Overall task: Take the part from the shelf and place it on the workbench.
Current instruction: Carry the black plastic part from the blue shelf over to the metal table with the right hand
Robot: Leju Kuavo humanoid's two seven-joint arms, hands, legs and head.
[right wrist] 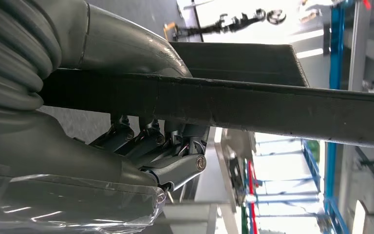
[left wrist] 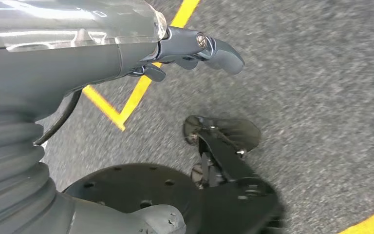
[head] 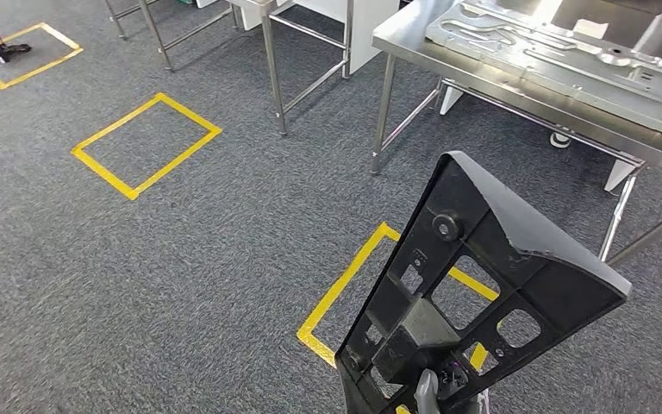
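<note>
I've got the black part (head: 474,285) gripped in my right hand (right wrist: 141,141), carried above the carpet, left hand (left wrist: 195,48) hanging empty with fingers open, workbench (head: 517,82) just ahead, placing not yet done.

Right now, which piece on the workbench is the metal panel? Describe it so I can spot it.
Find the steel workbench at upper right. The flat grey stamped panel lies on its top, ribbed and cut out, unlike the black plastic part held by the right hand.
</note>
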